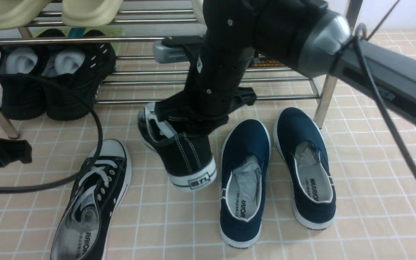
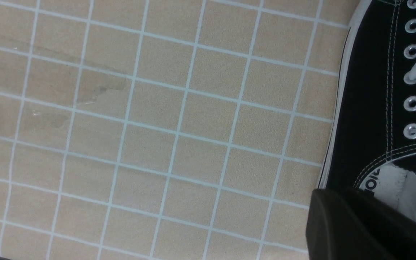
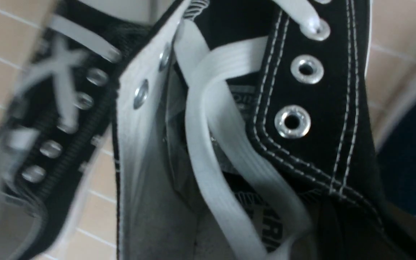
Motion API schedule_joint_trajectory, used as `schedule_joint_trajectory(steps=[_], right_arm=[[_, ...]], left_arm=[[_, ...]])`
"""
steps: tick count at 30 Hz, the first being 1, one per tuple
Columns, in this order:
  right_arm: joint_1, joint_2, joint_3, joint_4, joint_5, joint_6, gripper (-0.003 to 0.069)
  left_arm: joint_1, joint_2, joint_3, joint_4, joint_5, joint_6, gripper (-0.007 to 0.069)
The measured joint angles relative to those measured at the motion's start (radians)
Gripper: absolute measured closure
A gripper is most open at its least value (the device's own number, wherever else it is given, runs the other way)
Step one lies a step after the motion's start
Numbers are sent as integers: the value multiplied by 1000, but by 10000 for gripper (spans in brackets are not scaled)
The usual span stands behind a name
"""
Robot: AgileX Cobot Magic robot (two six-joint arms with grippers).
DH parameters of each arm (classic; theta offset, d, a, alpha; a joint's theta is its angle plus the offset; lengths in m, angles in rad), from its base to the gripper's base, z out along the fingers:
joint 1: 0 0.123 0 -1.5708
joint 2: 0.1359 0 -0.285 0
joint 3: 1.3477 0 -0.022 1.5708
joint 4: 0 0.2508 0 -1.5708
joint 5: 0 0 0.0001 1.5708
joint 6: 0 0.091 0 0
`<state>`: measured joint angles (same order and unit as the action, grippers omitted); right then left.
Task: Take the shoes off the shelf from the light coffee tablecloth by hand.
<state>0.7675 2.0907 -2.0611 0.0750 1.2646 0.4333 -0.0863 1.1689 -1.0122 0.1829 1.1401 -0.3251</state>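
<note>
**Sneaker in grip, clear of shelf**

Noted right gripper (image 1: 190, 121) clamped on collar of tilted sneaker (image 1: 184, 159) just in front of shelf (image 1: 208, 97), heel low over light coffee tablecloth (image 1: 367, 202), presumably for set-down. Found other sneaker (image 1: 96, 202) flat in front of shelf. Could not tell left gripper (image 1: 9, 155) jaw state.

On my feed the cloth (image 1: 374, 151) is light tan, printed with a grid of thin white lines. The middle sneaker (image 1: 190, 159) is black canvas with white stitching, a white sole and a white heel label lettered in black. The lower-left sneaker (image 1: 96, 202) is the same black, with white laces, silver eyelets and a grey insole. Right of centre, the slip-ons (image 1: 246, 144) are navy with white trim. At the upper left I see black shoes (image 1: 63, 97) stuffed with grey, cream sandals (image 1: 85, 12) and the chrome shelf (image 1: 284, 96).
</note>
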Motion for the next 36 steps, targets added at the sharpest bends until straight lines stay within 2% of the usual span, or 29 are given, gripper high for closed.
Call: schedule_joint_trajectory(steps=[4,9,18,28,36], right_arm=[[65,-74,140,-121,0,124,648],[138,-83,240,-204,-54,290,648],[223,-82,261,-315,-230,510,645],[225,-22,261,-324,-229,671,637],[273,26,261,-304,-249,688,625]], left_arm=[[0,0,0,1,-11,-2,556],[0,0,0,0,-14,-3,552],[0,0,0,0,-33,-5,552],[0,0,0,0,-34,-21,552],[0,0,0,1,-34,-22,552]])
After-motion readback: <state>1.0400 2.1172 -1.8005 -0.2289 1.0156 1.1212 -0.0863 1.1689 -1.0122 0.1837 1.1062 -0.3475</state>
